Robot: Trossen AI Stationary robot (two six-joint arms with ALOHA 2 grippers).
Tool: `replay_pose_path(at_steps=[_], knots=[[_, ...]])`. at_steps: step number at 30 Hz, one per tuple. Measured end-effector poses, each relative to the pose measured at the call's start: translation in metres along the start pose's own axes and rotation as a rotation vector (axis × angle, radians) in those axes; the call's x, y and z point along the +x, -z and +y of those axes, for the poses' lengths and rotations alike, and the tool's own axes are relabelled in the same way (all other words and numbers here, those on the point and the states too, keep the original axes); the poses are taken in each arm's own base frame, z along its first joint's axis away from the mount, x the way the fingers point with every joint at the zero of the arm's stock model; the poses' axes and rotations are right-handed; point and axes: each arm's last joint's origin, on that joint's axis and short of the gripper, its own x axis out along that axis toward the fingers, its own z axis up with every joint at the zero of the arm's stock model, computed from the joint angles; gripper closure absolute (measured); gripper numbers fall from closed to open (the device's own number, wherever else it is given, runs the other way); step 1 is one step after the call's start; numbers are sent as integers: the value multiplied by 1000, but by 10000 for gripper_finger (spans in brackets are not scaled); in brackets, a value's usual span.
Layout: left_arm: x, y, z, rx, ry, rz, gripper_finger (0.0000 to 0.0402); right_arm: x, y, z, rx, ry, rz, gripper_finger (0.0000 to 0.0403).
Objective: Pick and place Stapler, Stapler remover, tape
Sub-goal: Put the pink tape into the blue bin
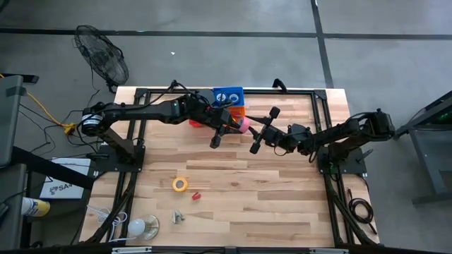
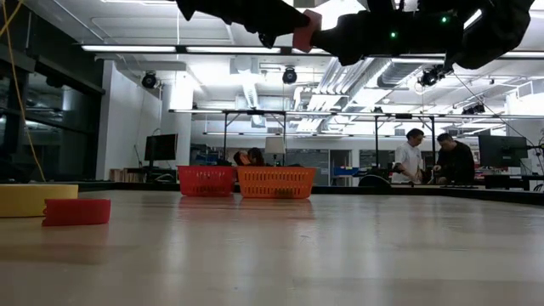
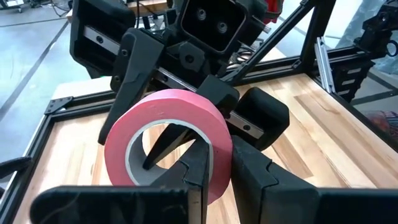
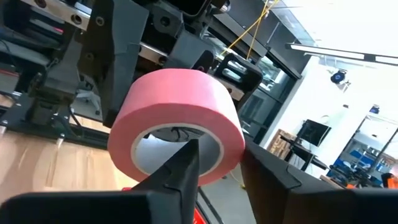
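Note:
A pink tape roll (image 1: 243, 126) hangs in the air over the table's far middle, between both arms. My left gripper (image 1: 233, 128) reaches it from the left and is shut on it. My right gripper (image 1: 254, 135) comes from the right and is closing on the roll's wall. The wrist views show the roll (image 3: 168, 134) (image 4: 177, 118) close up. A yellow tape ring (image 1: 181, 184), a small red thing (image 1: 195, 195) and a small metal thing (image 1: 178, 217) lie flat on the table nearer the front. I cannot make out a stapler. My left gripper pinches the roll's wall (image 3: 219, 163), one finger (image 3: 196, 168) inside the hole and one (image 3: 261, 177) outside. The fingers come roughly level from the table's left. The roll is lifted clear of the table. My right gripper has the roll's wall (image 4: 231, 152) between its fingers, one finger (image 4: 180, 168) inside the hole and one (image 4: 273, 177) outside. It comes from the table's right, on the side of the roll opposite the left gripper. The roll is clear of the table.
A blue box (image 1: 227, 95), an orange basket (image 1: 237, 111) and a red basket (image 1: 195, 123) stand at the far edge, behind the arms. A lamp-like thing (image 1: 141, 227) and cables lie at the near left corner. People stand in the room beyond (image 2: 433, 157).

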Motion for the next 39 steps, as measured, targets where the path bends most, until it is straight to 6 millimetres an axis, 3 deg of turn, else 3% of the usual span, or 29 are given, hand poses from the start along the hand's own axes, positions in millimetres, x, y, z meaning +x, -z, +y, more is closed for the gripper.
replay_pose_path(at_steps=[12, 20, 24, 30, 39], knots=[[0, 2, -1, -3, 6, 25, 352, 0, 1, 0, 8, -8, 5, 373], [-1, 6, 1, -12, -92, 87, 277, 1, 8, 1, -13, -16, 71, 373], [-2, 8, 3, 7, -172, 121, 226, 12, 13, -5, -13, -24, 154, 373], [-17, 8, 5, 56, -400, 242, 177, 40, 16, -22, -5, -82, 334, 374], [-47, 3, 4, 102, -676, 403, 170, 70, 31, -70, 49, -157, 538, 374]])
